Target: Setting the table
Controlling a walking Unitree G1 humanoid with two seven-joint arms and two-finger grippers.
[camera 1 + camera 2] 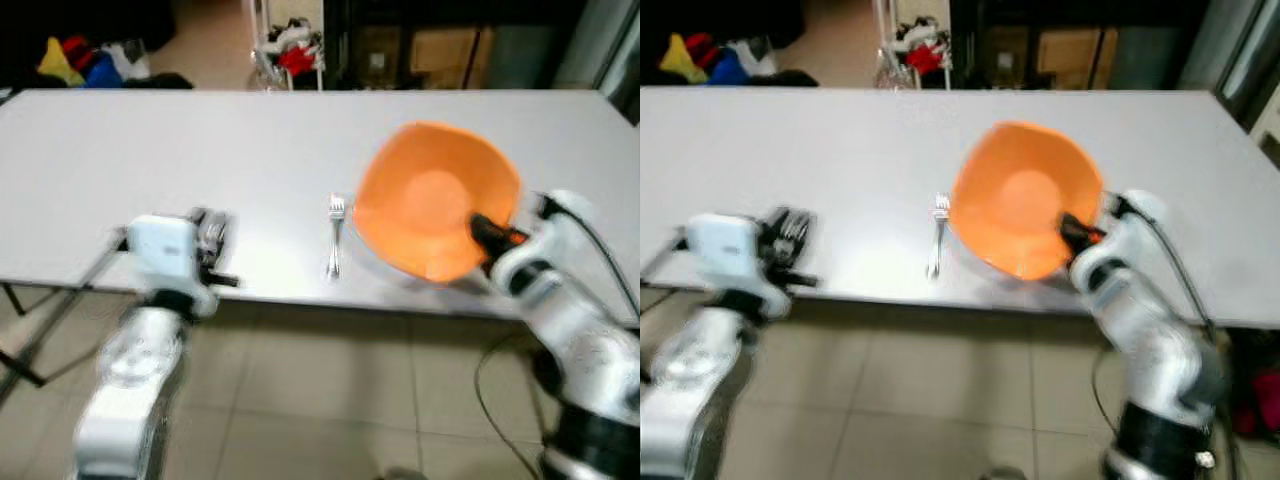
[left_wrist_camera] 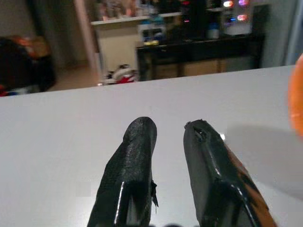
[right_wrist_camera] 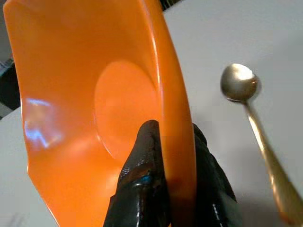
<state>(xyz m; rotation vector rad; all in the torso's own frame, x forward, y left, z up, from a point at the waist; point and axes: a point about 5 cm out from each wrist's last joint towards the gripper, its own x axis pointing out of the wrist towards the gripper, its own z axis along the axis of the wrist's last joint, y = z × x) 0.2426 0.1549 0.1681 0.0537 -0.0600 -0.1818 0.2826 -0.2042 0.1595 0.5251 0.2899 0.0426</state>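
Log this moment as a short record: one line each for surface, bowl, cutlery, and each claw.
surface: grey table
bowl: orange bowl, tilted up on edge, lifted over the table's near right part
fork: fork flat on the table, just left of the bowl
spoon: spoon lying on the table beside the bowl
right claw: right claw clamped on the bowl's rim, one finger inside, one outside
left claw: left claw over the table's near left edge, fingers slightly apart, holding nothing
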